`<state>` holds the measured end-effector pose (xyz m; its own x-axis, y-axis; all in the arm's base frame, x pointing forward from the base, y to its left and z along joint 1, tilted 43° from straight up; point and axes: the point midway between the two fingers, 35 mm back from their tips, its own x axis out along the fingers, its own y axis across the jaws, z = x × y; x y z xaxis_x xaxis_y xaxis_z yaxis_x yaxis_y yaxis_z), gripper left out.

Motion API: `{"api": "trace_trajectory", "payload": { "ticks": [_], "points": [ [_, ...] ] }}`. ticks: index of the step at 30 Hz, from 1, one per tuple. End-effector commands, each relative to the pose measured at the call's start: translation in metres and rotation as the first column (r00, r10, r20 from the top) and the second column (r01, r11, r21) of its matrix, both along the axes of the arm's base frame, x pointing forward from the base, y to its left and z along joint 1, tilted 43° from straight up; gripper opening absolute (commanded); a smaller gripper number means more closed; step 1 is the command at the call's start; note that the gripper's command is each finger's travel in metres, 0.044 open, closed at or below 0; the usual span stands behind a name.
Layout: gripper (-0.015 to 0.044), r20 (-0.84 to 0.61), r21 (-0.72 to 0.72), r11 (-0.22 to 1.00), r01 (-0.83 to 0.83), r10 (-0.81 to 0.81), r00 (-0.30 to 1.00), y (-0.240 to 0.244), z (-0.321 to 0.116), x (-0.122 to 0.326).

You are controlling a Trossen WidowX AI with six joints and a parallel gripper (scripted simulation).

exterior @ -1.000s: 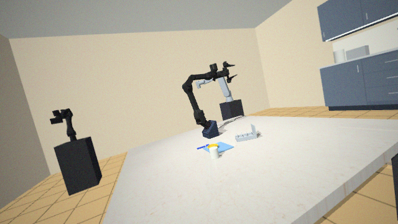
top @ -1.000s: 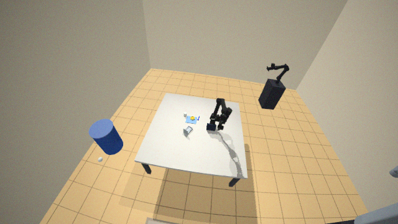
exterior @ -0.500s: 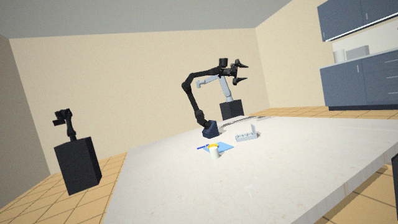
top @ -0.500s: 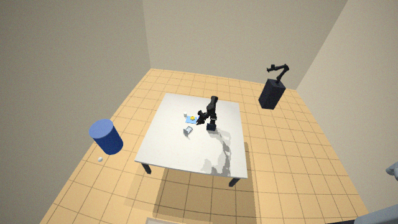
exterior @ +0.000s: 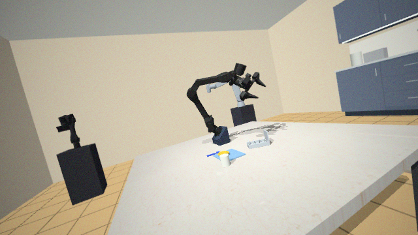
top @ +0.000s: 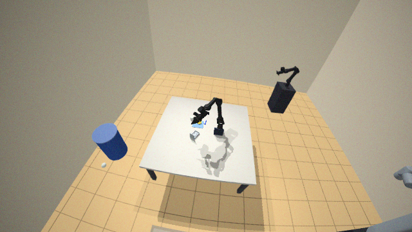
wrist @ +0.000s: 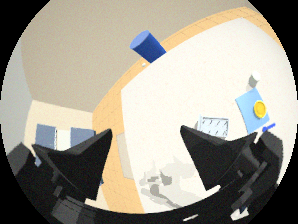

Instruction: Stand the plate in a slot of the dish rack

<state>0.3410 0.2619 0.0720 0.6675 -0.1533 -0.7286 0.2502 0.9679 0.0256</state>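
Plainly the reach is only beginning: the gripper (exterior: 253,88) hangs high with jaws apart and empty, while the yellow plate (exterior: 223,153) lies on the blue mat (exterior: 236,153) near the dish rack (exterior: 258,142), so descent over its rim comes next.

Arm (top: 216,109) reaches above the blue mat (top: 200,124).

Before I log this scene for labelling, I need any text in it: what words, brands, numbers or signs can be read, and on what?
None: no word, brand, number or sign can be read in any view.
Dish rack: plain pale surface, no marking visible.
Blue mat and yellow plate: plain colours, no print.
White cup: no label.
Blue cylinder on the floor: unmarked.
Cabinets: no lettering visible.
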Motion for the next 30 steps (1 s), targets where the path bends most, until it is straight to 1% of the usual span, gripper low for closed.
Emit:
{"api": "trace_trajectory", "payload": {
  "ticks": [1, 8, 14, 22, 30],
  "points": [
    [0.04, -0.046, -0.095, 0.995, 0.022, -0.027, 0.999, -0.045, 0.003, 0.012],
    [0.04, -0.158, -0.243, 0.969, 0.047, -0.087, 0.984, -0.124, 0.005, 0.022],
    [0.04, -0.272, -0.379, 0.924, 0.05, -0.163, 0.949, -0.198, 0.009, 0.016],
    [0.04, -0.442, -0.505, 0.863, 0.006, -0.265, 0.857, -0.291, 0.019, -0.01],
    [0.04, -0.62, -0.549, 0.833, -0.076, -0.344, 0.705, -0.368, 0.031, -0.056]
  ]
}}
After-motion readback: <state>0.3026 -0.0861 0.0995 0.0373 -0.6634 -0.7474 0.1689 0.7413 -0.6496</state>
